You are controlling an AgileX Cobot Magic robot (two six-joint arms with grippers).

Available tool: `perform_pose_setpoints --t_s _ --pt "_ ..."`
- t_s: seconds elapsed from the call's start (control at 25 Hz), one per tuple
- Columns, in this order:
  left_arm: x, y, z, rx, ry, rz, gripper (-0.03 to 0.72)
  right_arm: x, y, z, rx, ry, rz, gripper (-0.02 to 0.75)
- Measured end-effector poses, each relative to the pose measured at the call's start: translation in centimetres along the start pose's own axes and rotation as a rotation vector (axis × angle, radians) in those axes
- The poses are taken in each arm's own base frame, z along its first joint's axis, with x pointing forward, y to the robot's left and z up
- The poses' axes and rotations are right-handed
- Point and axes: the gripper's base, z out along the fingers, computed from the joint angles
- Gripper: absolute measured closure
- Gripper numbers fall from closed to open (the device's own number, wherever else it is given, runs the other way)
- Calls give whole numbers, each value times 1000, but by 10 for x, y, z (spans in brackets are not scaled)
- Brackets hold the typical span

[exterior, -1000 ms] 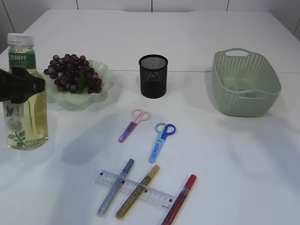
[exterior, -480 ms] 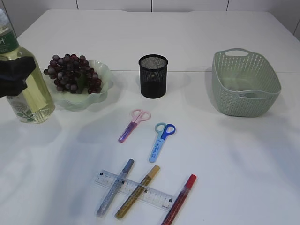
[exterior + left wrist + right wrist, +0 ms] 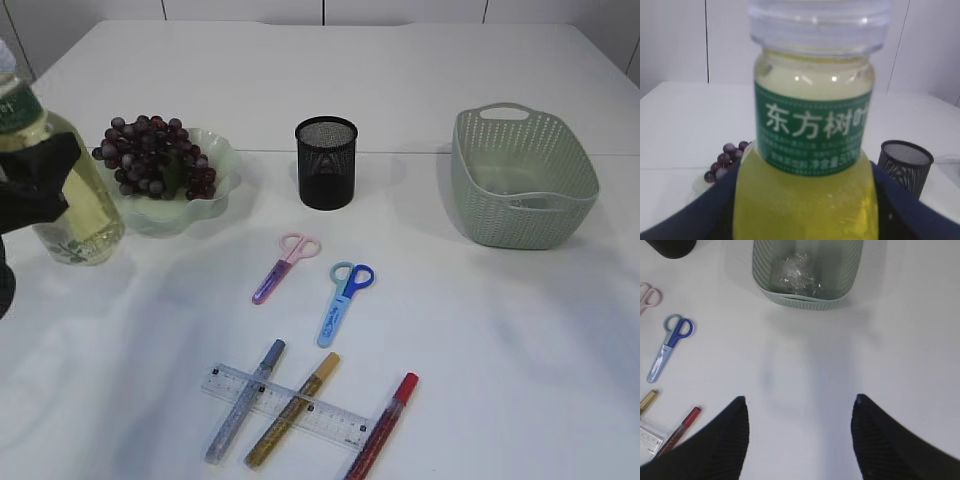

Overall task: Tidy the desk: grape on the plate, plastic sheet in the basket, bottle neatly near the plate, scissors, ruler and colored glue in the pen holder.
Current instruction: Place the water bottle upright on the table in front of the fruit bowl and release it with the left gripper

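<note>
1. Sitting at the table's right, the basket (image 3: 524, 180) holds the crumpled plastic sheet (image 3: 799, 274), which only the right wrist view reveals.
2. The plate (image 3: 222, 175) carries the grapes (image 3: 155, 155); the pen holder (image 3: 326, 162) looks empty.
3. The left gripper (image 3: 35, 180) clamps the bottle (image 3: 65, 195), tilted, just left of the plate.
4. The right gripper (image 3: 799, 407) hangs wide apart, gripping nothing, over bare table.
</note>
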Motion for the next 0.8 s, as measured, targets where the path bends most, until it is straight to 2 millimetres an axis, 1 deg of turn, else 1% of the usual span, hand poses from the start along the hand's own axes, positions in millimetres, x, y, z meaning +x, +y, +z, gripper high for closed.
perform_pose_setpoints --t_s 0.08,0.16,0.48,0.56,0.68,0.8 --pt "10 1 4 -5 38 4 244 0 0 0 2 0 -1 235" --pt "17 2 12 -8 64 11 244 0 0 0 3 0 -1 235" --pt "53 4 58 -18 141 18 244 0 -2 0 22 0 -9 235" --pt "61 5 66 -18 156 19 244 0 -2 0 22 0 -9 235" --pt "73 5 73 -10 182 25 244 0 -2 0 22 0 -9 235" --pt "85 6 73 -6 213 30 244 0 -2 0 22 0 -9 235"
